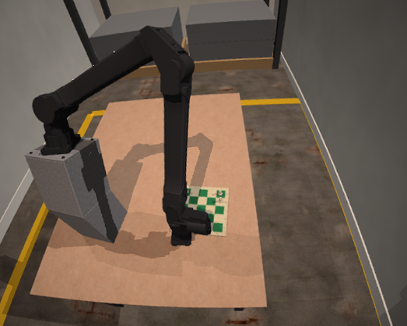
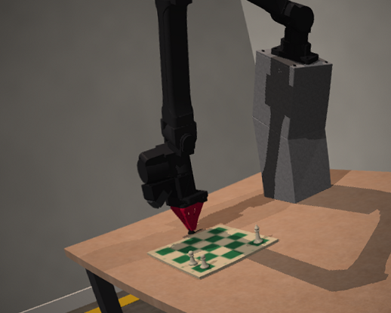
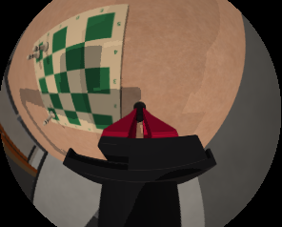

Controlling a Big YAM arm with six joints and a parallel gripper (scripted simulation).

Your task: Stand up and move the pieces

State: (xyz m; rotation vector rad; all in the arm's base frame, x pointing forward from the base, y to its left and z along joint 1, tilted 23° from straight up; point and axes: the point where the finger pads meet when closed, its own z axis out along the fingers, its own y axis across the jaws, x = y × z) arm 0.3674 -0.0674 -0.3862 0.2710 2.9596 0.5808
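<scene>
The green and cream chessboard [image 2: 212, 248] lies near the table's corner; it also shows in the wrist view [image 3: 79, 70] and in the top view [image 1: 210, 208]. My gripper [image 2: 191, 229] with red fingers points straight down just off the board's far edge. It is shut on a small dark chess piece [image 3: 139, 110], held upright with its base at the table top. Only the piece's dark tip shows between the fingers. A tall white piece [image 2: 257, 234] stands at the board's right corner. Two small white pieces [image 2: 191, 258] [image 2: 204, 262] stand at the near corner.
The grey arm pedestal [image 2: 290, 130] stands on the table behind the board. The table's left edge [image 2: 95, 253] runs close to the board and the gripper. The arm's wrist [image 1: 184, 221] hides the gripper in the top view.
</scene>
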